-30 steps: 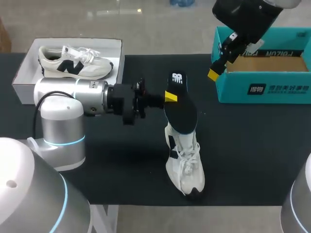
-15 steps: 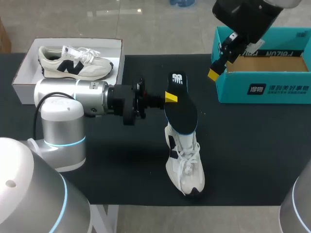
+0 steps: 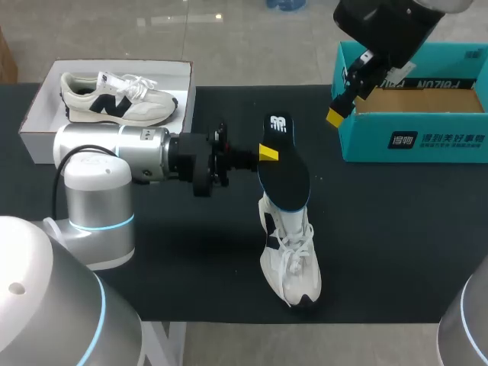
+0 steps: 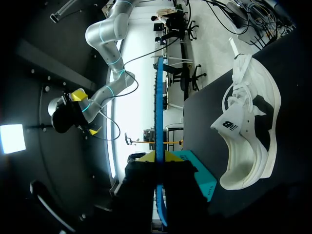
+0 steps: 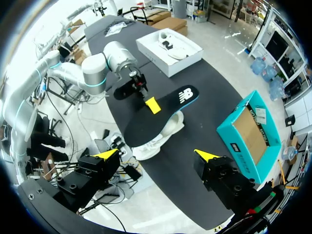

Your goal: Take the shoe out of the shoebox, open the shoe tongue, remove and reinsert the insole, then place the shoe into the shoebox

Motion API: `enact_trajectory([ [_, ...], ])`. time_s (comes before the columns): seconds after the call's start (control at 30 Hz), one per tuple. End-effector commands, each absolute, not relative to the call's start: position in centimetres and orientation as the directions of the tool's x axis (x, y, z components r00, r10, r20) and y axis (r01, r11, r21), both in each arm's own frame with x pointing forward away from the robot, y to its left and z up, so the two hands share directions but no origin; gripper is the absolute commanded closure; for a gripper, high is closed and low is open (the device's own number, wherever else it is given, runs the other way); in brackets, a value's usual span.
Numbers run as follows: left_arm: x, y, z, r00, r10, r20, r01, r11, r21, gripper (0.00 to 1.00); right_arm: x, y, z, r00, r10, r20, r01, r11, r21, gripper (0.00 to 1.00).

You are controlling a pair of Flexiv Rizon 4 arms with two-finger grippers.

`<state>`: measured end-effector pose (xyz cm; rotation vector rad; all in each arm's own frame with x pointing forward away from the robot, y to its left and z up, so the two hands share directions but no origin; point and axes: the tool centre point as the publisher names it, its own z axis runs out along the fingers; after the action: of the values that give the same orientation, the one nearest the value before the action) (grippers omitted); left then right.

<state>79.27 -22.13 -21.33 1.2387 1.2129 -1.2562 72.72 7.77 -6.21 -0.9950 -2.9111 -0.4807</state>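
The left tool [image 3: 267,152] is clenched on the dark insole [image 3: 284,171] and holds it over the heel end of the white shoe [image 3: 290,255], which is on the black worktop [image 3: 396,229]. The insole has a white logo at its heel end. The right tool [image 5: 157,154] is released, its fingers wide apart, up by a corner of the teal shoebox [image 3: 415,141], whose side carries white print. A second shoe [image 3: 114,99] with a dark letter mark lies in the white shoebox [image 3: 38,122].

Insole [image 3: 284,171] hangs above the shoe [image 3: 290,259] on the table [image 3: 396,229] — box [image 3: 36,114] far left, shoebox [image 3: 415,141] far right.
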Motion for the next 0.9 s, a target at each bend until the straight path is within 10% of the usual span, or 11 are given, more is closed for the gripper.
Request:
enact_trajectory([
  [0.03, 79.2, -22.3, -21.4, -0.023, 0.013, -1.000, 0.999, -0.044, -0.024, 1.00, 72.9, 7.9, -6.3, -0.795, 0.594, 0.125, 0.603, 0.749, 0.276, 0.00],
  [0.5, 78.7, -18.9, -19.9, -0.441, 0.091, -0.893, 0.845, -0.294, -0.447, 1.00, 72.9, 7.9, -6.3, -0.795, 0.594, 0.125, 0.603, 0.749, 0.276, 0.00],
  [0.9, 78.2, -19.1, -20.2, -0.606, 0.141, -0.783, 0.742, -0.255, -0.620, 1.00, 72.9, 7.9, -6.3, -0.795, 0.594, 0.125, 0.603, 0.749, 0.276, 0.00],
])
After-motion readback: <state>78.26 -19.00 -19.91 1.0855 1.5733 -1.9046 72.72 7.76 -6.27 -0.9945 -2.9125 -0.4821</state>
